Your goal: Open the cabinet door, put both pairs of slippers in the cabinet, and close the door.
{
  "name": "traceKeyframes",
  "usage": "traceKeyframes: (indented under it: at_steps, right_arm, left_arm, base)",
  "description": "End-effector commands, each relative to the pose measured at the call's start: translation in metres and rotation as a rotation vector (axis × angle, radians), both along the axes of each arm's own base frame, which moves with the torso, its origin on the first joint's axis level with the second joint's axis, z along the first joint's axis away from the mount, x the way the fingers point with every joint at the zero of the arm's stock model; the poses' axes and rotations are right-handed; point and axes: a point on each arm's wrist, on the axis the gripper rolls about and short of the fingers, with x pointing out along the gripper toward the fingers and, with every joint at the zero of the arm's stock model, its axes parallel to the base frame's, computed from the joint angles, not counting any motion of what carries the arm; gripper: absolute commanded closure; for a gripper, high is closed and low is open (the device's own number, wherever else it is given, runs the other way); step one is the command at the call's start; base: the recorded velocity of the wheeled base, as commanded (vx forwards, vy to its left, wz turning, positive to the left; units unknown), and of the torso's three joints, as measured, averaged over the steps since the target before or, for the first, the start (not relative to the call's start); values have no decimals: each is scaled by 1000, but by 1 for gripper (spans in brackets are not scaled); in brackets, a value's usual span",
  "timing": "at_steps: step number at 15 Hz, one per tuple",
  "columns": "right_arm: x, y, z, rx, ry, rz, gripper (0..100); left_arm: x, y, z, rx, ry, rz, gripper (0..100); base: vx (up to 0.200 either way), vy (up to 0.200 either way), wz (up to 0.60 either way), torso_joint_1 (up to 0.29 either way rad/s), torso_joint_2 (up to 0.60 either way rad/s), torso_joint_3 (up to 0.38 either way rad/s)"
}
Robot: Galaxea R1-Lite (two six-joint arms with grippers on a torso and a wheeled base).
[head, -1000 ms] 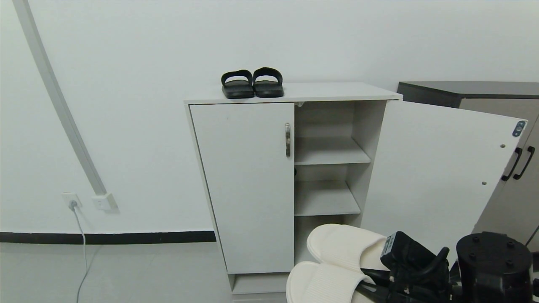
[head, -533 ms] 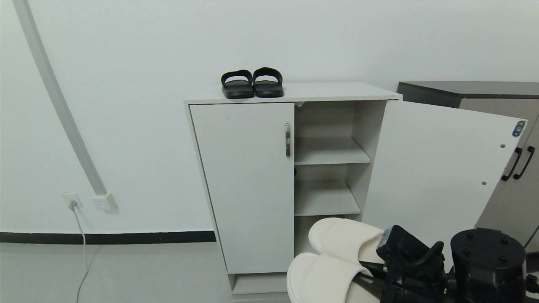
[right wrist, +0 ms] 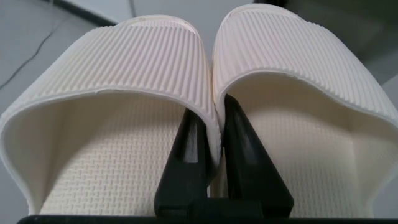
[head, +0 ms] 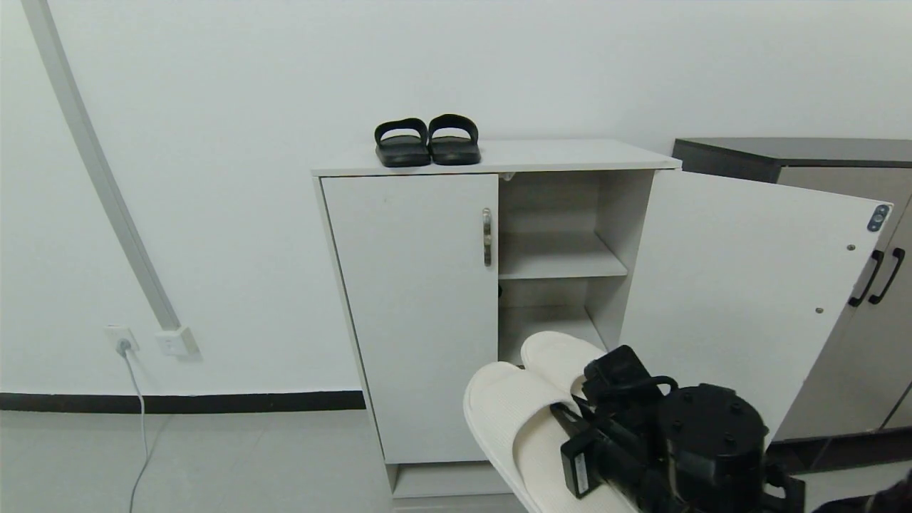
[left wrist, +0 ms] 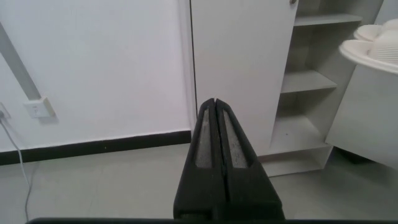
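Right wrist view: my right gripper [right wrist: 212,112] is clamped on the touching inner walls of the 2 white slippers [right wrist: 124,68].
Head view: that pair hangs just before the cabinet [head: 420,306], at its open half beside the swung-out door [head: 741,285]. 2 black slippers [head: 426,141] sit on the cabinet top.
Left wrist view: my left gripper [left wrist: 215,106] has its fingers pressed together, holding nothing.

This is a plain indoor room, probably an office or test space rather than a lived-in home. It has a bare white wall [head: 228,214] with a black skirting strip [head: 178,402], a smooth grey floor [head: 214,463], and a grey cable duct [head: 100,171] slanting down to two sockets [head: 120,340] at the left. A white shoe cabinet [head: 570,151] with black slippers [head: 427,142] on top stands against the far wall. To its right is a grey office-style cupboard [head: 855,370] with black handles [head: 878,276].
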Motion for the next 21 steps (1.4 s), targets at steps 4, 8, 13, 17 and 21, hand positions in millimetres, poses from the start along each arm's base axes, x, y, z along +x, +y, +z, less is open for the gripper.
traceKeyframes:
  at_steps: [4, 8, 13, 17, 21]
  right_arm:
    - [34, 53, -38, -14, -35, -208, 100]
    - [44, 65, -38, 26, -60, -283, 100]
    - [54, 62, -47, 18, -52, -328, 100]
    - [61, 59, -62, -3, -28, -349, 100]
    - [70, 57, -74, -7, -13, -376, 100]
  left_arm:
    - [0, 0, 0, 1, 2, 0, 100]
    - [0, 0, 0, -1, 2, 0, 100]
    - [0, 0, 0, -1, 2, 0, 100]
    - [0, 0, 0, -1, 3, 0, 100]
    - [0, 0, 0, -7, 2, 2, 100]
  base:
    - [0, 0, 0, 0, 0, 0]
    - [0, 0, 0, 0, 0, 0]
    - [0, -200, 0, 3, 0, 1]
    - [0, -150, 0, 5, 2, 2]
    - [0, 0, 0, 0, 0, 0]
